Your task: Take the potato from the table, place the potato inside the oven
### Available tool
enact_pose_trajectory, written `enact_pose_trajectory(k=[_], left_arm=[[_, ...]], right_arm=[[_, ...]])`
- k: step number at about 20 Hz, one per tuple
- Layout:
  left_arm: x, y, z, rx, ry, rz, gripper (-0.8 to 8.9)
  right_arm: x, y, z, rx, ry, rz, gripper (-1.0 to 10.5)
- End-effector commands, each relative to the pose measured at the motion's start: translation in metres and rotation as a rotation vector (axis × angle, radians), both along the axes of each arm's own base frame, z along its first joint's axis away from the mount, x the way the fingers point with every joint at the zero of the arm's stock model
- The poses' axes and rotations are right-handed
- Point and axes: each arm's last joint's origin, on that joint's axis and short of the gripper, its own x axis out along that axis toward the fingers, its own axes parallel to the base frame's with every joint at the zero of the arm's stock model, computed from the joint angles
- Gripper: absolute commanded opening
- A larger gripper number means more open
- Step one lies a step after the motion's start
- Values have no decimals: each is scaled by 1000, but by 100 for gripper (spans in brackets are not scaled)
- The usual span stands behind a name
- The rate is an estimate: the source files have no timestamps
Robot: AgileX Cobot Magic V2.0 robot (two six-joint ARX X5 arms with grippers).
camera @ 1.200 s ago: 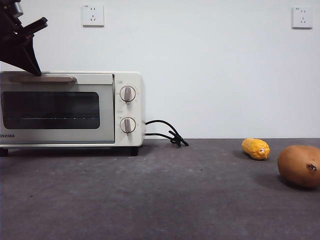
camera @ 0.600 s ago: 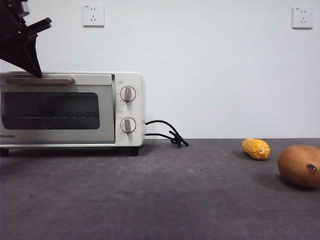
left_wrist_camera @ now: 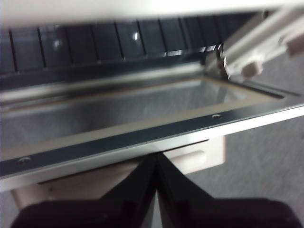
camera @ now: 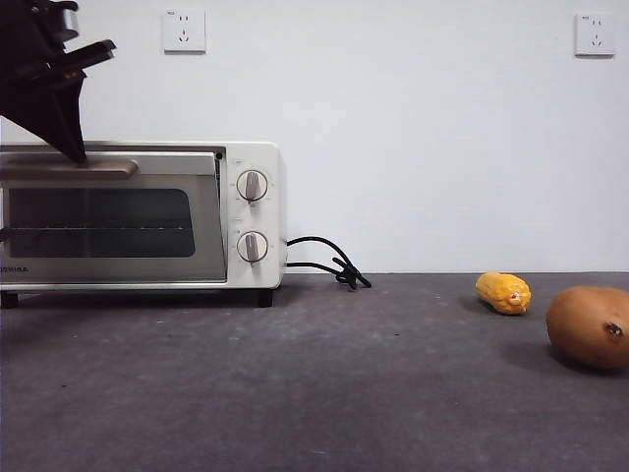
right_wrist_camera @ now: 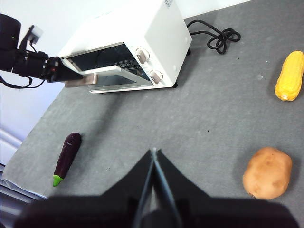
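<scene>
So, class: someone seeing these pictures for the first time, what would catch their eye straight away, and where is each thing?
First, the left gripper, dark, at the handle of the cream oven on the table's left side, with the door tipped partly open. Next, the orange-brown potato far off at the right edge, untouched, with a yellow corn cob behind it. The right gripper hangs shut above the table, with the potato off to one side of it.

Plain white room, dark work surface

A smooth white painted wall [camera: 432, 147] rose behind the wide dark grey mottled matte table [camera: 324, 383]. Two white square plastic power sockets were set high on it, one toward the left [camera: 184, 30] and one near the right edge [camera: 595, 33]. Light fell even and soft, with faint shadows.
</scene>
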Motion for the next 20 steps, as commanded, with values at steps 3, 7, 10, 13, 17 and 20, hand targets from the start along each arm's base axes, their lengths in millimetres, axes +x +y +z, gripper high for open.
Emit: enact_pose_trajectory(k=[3, 7, 10, 13, 17, 20], left_arm=[[9, -11, -33, 82, 85, -17, -7], [8, -22, -33, 83, 90, -42, -6], [5, -30, -34, 135, 105, -46, -6], [4, -39, -35, 195, 104, -47, -7], [2, -49, -35, 201, 102, -73, -6], [0, -56, -35, 201, 101, -90, -7]], right_arm=[[-1, 0, 1, -26, -23, 13, -3], [-1, 0, 1, -33, -28, 16, -3], [-1, 0, 1, -49, -36, 17, -3], [0, -1, 0, -59, -37, 0, -3], [0, -1, 0, -61, -38, 1, -3], [0, -1, 0, -68, -42, 4, -2]])
